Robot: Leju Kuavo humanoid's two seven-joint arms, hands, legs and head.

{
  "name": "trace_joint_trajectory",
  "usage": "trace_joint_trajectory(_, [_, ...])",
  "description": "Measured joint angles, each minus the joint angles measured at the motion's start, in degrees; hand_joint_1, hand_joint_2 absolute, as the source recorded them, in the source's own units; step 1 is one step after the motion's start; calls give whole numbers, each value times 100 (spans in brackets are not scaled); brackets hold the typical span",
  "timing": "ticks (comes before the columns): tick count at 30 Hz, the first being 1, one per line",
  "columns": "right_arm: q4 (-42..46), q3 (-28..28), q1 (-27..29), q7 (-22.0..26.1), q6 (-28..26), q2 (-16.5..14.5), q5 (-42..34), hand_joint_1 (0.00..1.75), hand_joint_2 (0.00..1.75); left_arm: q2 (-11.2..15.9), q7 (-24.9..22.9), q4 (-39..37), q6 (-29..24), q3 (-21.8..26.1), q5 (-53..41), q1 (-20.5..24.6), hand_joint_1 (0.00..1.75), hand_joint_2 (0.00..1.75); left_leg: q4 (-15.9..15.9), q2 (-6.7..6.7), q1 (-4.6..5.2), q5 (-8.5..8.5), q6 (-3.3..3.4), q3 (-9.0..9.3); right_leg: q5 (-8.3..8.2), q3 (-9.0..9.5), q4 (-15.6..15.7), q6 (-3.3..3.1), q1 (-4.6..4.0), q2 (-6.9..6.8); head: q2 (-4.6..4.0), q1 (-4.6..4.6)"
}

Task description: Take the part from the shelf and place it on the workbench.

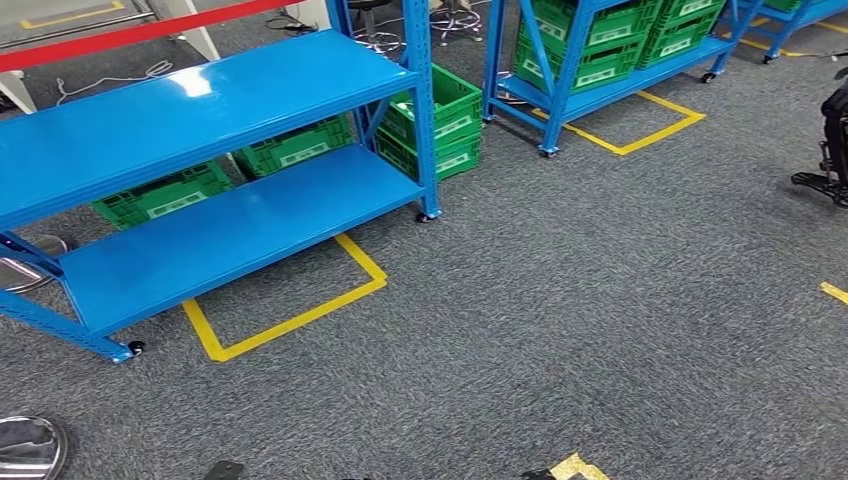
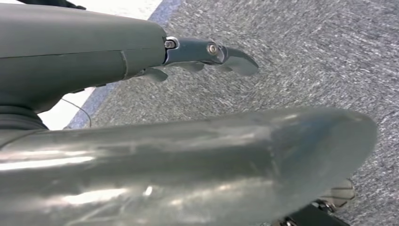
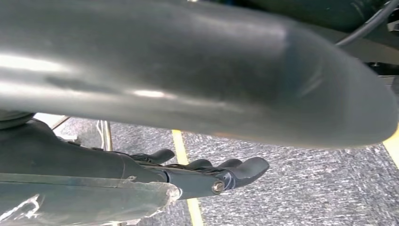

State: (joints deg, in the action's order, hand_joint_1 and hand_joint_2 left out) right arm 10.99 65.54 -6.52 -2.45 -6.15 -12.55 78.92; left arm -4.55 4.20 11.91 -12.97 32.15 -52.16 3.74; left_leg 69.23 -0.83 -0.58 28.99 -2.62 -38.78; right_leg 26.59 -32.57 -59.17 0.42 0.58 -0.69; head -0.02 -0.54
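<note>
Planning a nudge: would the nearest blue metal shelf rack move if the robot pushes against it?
Probably yes: the blue metal shelf rack stands on small black caster wheels, so it may roll. Its shelves look bare, so it is likely light for its size. The grey carpet may slow it.

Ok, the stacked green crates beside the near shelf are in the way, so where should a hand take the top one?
Probably by the rim of the top crate, on the labelled side facing the carpet. It is open-topped, so fingers could hook over that edge. The shelf post blocks its left, so come from the front.
</note>
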Motion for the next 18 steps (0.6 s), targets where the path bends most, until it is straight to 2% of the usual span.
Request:
trace_joint_trajectory(2, [0, -1, -11, 14, 3, -1, 2, 0, 0, -1, -1, 0, 3, 1, -3, 7, 0, 0, -712, 43, 6, -310, 36, 386, 7, 3, -12, 30, -17, -17, 0, 6])
trace_joint_trajectory(4, [0, -1, -18, 27, 1, -2, 3, 0, 0, -3, -5, 0, 7, 1, -9, 23, 0, 0, -1127, 79, 12, -377, 74, 591, 10, -16, -20, 86, -47, -30, 0, 4])
trace_joint_trajectory(5, [0, -1, -18, 31, 0, -1, 5, 0, 0, -10, -7, 0, 9, 1, -12, 24, 0, 0, -1198, 79, 15, -364, 78, 612, 11, -32, -19, 72, -64, -35, 0, 1])
trace_joint_trajectory(8, [0, -1, -16, 42, -2, -1, -3, 0, 0, -22, -18, 0, 14, 2, -15, 1, 0, 0, -1225, 69, 15, -371, 83, 614, -11, -37, 30, -33, -73, -42, -1, -9])
trace_joint_trajectory(9, [0, -1, -18, 55, -5, -2, -21, 0, 0, -20, -21, 0, 14, 4, -15, -1, 0, 0, -1225, 67, 18, -370, 96, 615, -24, -26, 50, -23, -71, -43, -1, -9])
trace_joint_trajectory(15, [0, 1, -18, 176, -121, -2, -84, 0, 0, -27, -23, 0, 28, 43, -15, 2, 0, 0, -1222, 69, 28, -372, 156, 611, -79, 40, 140, 141, -57, -40, 0, -7])
trace_joint_trajectory(18, [0, 1, -20, 193, -148, -2, -92, 0, 0, -21, -20, 0, 55, 89, -15, 2, 0, 0, -1221, 69, 31, -376, 162, 611, -86, 47, 145, 160, -54, -40, -1, -6])
